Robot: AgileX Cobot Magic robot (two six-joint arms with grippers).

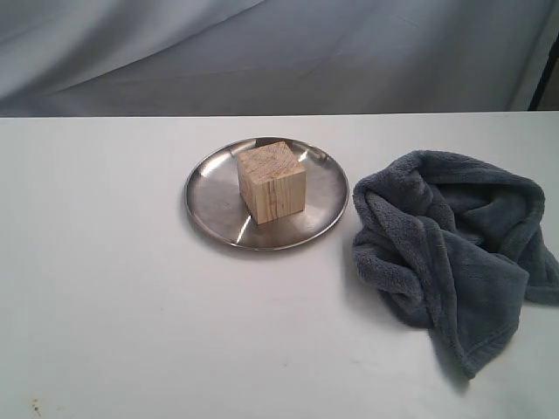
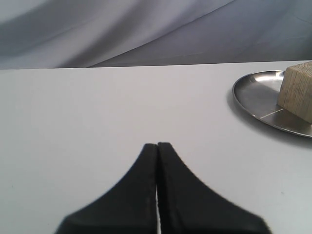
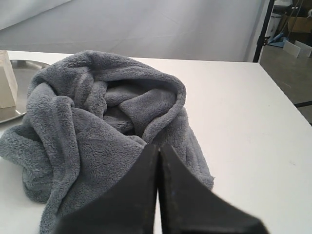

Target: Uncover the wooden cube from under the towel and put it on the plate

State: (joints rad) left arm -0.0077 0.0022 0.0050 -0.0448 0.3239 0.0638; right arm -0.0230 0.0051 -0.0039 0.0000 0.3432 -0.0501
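The wooden cube [image 1: 272, 182] stands on the round silver plate [image 1: 210, 188] in the middle of the white table. To its right the dark grey towel [image 1: 454, 244] lies crumpled in a heap, covering nothing that I can see. In the left wrist view my left gripper [image 2: 157, 145] is shut and empty, with the plate [image 2: 256, 95] and cube [image 2: 297, 90] off to one side. My right gripper [image 3: 159, 146] is shut and empty too, just in front of the towel [image 3: 92, 122]. Neither gripper shows in the exterior view.
A grey cloth backdrop [image 1: 262, 52] hangs behind the table. The table's far right edge [image 3: 275, 92] shows in the right wrist view, with floor and boxes beyond it.
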